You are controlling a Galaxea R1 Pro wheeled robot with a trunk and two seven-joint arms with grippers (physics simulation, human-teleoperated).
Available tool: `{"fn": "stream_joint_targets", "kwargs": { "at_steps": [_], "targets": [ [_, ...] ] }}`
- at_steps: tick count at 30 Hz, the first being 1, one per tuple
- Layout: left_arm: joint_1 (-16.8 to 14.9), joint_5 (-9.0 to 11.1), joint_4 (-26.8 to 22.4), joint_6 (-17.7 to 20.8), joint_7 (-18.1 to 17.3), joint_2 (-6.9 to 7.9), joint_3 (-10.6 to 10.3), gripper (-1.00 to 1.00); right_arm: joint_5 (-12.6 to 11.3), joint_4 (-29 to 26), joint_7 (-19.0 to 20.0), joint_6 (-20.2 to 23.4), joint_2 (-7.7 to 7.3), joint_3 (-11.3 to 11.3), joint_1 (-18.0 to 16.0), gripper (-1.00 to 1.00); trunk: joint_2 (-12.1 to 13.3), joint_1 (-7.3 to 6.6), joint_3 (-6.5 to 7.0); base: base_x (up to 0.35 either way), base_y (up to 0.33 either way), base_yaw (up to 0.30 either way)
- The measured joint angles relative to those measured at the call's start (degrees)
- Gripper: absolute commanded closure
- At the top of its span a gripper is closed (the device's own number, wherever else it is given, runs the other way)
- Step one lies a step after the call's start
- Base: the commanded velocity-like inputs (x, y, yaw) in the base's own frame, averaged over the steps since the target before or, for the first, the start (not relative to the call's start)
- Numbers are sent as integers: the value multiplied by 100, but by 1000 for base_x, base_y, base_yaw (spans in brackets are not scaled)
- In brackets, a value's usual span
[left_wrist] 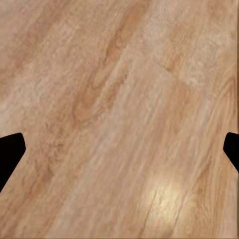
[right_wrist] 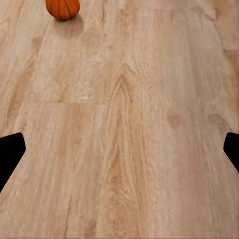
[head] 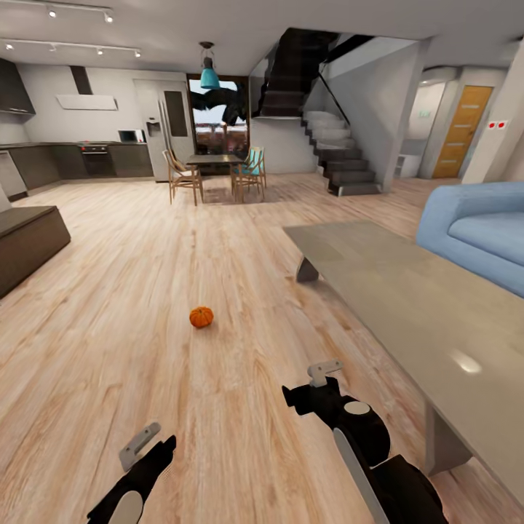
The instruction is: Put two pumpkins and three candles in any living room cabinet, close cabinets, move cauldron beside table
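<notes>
A single pumpkin [head: 201, 316] is sitting on the wooden floor [head: 145, 349], well apart from the near-left corner of the grey bench [head: 407, 291], whose top is carrying nothing. The left pincer [head: 145, 445] and the right pincer [head: 320, 378] are both hanging low over the floor with jaws spread wide, released and grasping nothing. In the right wrist view the pumpkin [right_wrist: 62, 8] is lying ahead of the fingertips [right_wrist: 10, 149]. A blue sofa [head: 480, 233] is standing beyond the bench.
</notes>
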Motion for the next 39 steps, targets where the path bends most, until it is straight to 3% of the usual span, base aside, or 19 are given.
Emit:
{"fn": "stream_joint_targets", "kwargs": {
  "at_steps": [27, 39],
  "targets": [
    [4, 9, -1, -10, 3, -2, 35, -100, 0, 2, 0, 5, -19, -34, -7, -100, 0, 0, 15, 335, 26, 259],
    [2, 18, 1, 23, 50, 0, 39, -100, 0, 0, 0, 6, -20, -39, -6, -100, 16, -31, 280, 335, -79, 133]
  ]
}}
